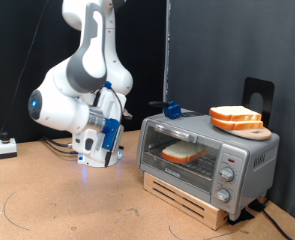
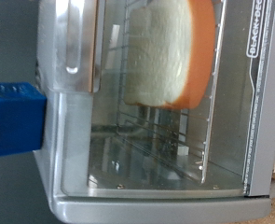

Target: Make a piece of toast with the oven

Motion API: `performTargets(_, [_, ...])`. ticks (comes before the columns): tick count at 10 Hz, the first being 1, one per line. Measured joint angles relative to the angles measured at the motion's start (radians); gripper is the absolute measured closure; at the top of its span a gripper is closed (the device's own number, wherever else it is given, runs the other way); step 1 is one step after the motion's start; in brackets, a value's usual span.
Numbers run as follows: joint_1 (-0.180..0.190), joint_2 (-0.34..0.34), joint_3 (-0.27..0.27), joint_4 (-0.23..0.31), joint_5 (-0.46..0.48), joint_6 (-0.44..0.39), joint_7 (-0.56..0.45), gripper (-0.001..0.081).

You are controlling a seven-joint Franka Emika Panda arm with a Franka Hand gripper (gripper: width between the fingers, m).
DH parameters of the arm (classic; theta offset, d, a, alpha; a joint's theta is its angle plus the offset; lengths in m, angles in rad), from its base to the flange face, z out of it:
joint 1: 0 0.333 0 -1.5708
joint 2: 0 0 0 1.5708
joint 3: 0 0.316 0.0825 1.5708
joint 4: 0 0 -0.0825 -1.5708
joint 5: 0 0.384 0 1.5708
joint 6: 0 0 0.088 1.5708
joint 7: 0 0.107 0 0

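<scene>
1. Exterior view: the toaster oven (image 1: 202, 160) sits on a wooden pallet (image 1: 187, 198), door closed.
2. The piece of toast (image 1: 182, 152) lies on the rack inside.
3. A stack of bread slices (image 1: 236, 119) rests on the oven's top.
4. The gripper (image 1: 115, 150) hangs just beside the door, on the exterior view's left; its opening cannot be told, and no object is seen in it.

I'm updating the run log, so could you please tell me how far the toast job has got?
Done: the piece of toast lies on the rack inside the oven, and the glass door looks closed. In hand: nothing shows between the fingers; the gripper hangs beside the oven, on the exterior view's left. Left: the bread looks pale, so toasting remains.
</scene>
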Motion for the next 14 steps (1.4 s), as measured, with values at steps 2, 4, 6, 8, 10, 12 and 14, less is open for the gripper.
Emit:
performTargets(2, [-0.013,0.086,-0.016,0.078,-0.006,-0.024,0.026,-0.0004])
performTargets(4, [-0.015,0.147,-0.024,0.13,-0.006,0.017,0.037,-0.0004])
performTargets(6, [-0.015,0.152,-0.022,0.132,0.007,-0.04,0.034,-0.0004])
performTargets(8, [-0.011,0.21,0.012,0.193,0.05,-0.23,0.033,-0.0004])
performTargets(10, [0.0,0.285,0.058,0.27,0.076,-0.296,0.009,-0.0004])
performTargets(12, [0.022,0.313,0.089,0.305,0.124,-0.225,0.003,-0.0004])
performTargets(14, [0.052,0.321,0.107,0.324,0.162,-0.095,0.018,-0.0004])
